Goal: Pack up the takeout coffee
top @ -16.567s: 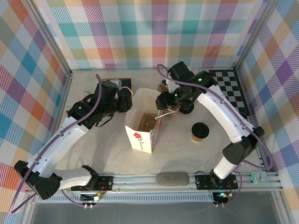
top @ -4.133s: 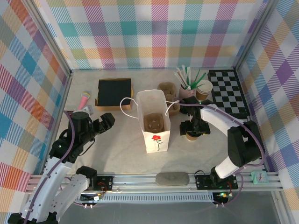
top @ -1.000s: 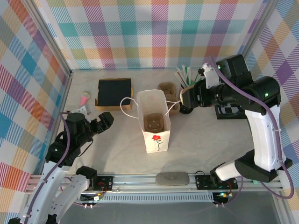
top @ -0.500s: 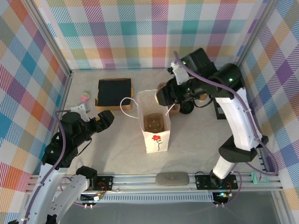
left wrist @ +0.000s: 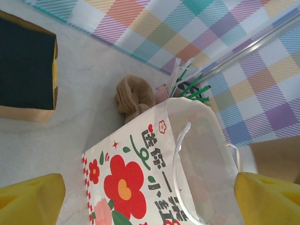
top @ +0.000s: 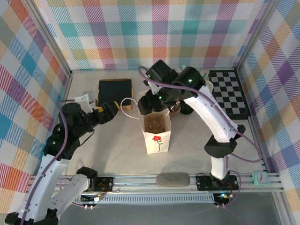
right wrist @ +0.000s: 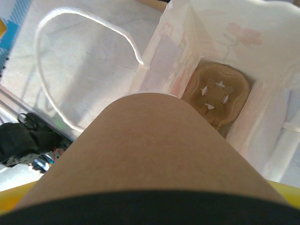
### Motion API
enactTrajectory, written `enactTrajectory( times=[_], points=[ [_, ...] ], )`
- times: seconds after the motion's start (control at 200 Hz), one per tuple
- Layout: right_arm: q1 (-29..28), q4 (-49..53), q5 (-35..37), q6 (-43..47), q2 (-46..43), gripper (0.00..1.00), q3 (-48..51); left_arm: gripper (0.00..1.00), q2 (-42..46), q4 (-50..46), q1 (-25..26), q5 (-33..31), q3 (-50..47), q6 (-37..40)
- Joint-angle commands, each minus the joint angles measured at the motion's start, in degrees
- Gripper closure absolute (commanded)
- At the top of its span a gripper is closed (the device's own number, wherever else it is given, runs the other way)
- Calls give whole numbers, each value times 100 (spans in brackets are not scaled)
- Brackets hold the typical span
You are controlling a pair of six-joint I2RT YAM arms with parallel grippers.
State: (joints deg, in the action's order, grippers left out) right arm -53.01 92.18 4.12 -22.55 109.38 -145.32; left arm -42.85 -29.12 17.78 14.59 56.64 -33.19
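Hanging over the back-left rim of the flowered paper bag point(top: 157, 137), the right end effector point(top: 146, 104) grasps the takeout coffee point(right wrist: 150, 150), brown wall above the bag's open mouth; a brown pulp carrier point(right wrist: 218, 96) lies on the bag's floor. The left end effector point(top: 105, 115) stands released just left of the bag, fingers point(left wrist: 265, 199) spread wide.

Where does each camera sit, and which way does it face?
Top: above and behind the robot, looking down on the table; left arm and right arm show, left claw beside the bag, right claw above its rim.
Left wrist: on the left arm, facing the bag's flowered side; its yellow fingers at the lower corners.
Right wrist: on the right arm, looking down into the bag past the cup in its claw.
Shared: all three see the bag; top and right wrist see the tray inside it.
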Motion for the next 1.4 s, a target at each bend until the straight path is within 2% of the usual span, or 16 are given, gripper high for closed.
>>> enactTrajectory(
  times=[0.0,0.16,0.41,0.6,0.805,1.025,1.145,1.305,1.395],
  points=[
    [-106,309,587,-318,98,50,-112,8,-197,349,-6,285,232,49],
    [-179,341,909,-541,94,49,179,9,-473,484,217,257,293,43],
    [-269,-101,865,-770,-179,49,1102,15,-1067,702,739,82,453,-25],
    [-319,-99,933,-897,-110,49,1259,49,-1261,674,1028,-67,541,-65],
    [-433,46,1150,-995,-20,49,1304,69,-1050,531,1371,-367,443,-251],
    [-447,278,1307,-754,13,50,1343,77,-645,451,1739,-706,207,-975],
    [-412,492,1322,-562,92,50,1248,80,-336,704,2102,-915,-13,-1444],
    [-257,658,1340,-275,208,50,1100,82,-216,1240,2573,-859,-175,-2052],
    [-178,806,1425,-133,272,50,882,84,-166,1269,2923,-1138,-116,-2165]
  ],
)
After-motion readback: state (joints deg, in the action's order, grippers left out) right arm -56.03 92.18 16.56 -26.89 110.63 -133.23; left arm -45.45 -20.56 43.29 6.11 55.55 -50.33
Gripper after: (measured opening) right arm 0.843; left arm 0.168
